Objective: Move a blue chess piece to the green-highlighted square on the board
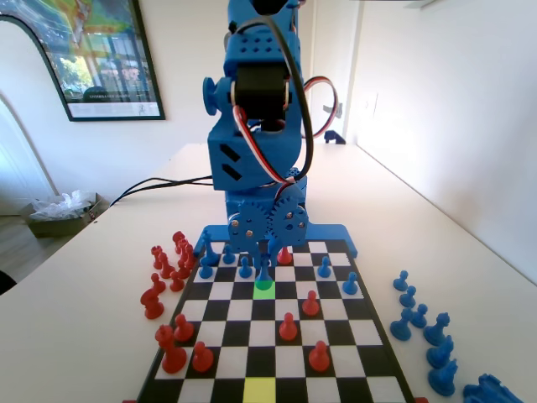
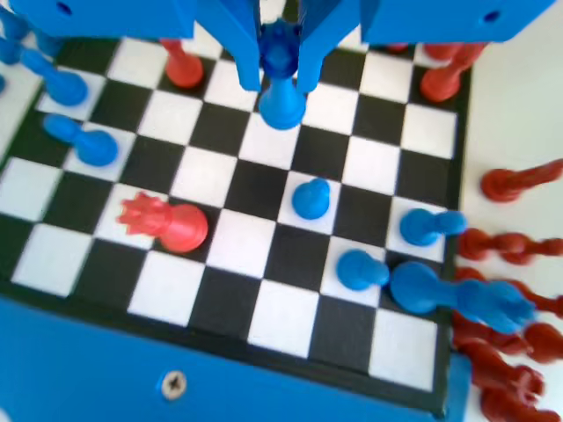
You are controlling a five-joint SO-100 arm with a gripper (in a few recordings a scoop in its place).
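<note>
Low over the board point(image 1: 352, 336), my gripper point(image 1: 263, 259) is shut on the blue chess piece point(image 1: 264, 274). The piece's round base sits at the far part of the green-highlighted square point(image 1: 263, 290); whether it touches the board I cannot tell. In the wrist view the gripper point(image 2: 280, 83) hangs from the top edge, its jaws close against both sides of the spiky crown of the blue chess piece point(image 2: 281, 61), which stands upright over the board point(image 2: 264, 299).
Blue pawns point(image 1: 325, 267) stand in the rows beside the gripper, and red pawns point(image 1: 288, 326) stand nearer the camera. A red crowned piece point(image 2: 163, 224) is on the board. Red pieces point(image 1: 168, 260) lie off-board left, blue pieces point(image 1: 419, 315) off-board right. A yellow-green square point(image 1: 259, 389) marks the near row.
</note>
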